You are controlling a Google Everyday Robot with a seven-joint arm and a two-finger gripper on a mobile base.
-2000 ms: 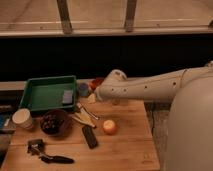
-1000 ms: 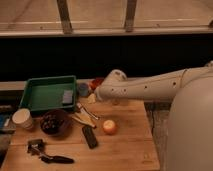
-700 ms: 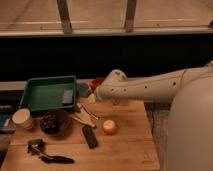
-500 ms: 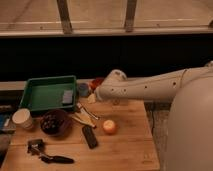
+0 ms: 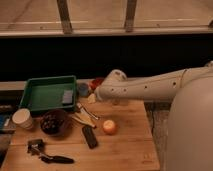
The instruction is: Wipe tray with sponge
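The green tray (image 5: 40,95) sits at the back left of the wooden table. The grey-blue sponge (image 5: 67,96) lies inside it near the right rim. My white arm reaches in from the right; the gripper (image 5: 86,91) is just right of the tray's right rim, close to the sponge but outside the tray.
A dark round bowl (image 5: 52,123) and a white cup (image 5: 22,118) stand in front of the tray. A flat black bar (image 5: 90,136), an orange fruit (image 5: 109,127), utensils (image 5: 84,116) and a black-handled tool (image 5: 47,154) lie on the table (image 5: 125,150). A dark ledge runs behind.
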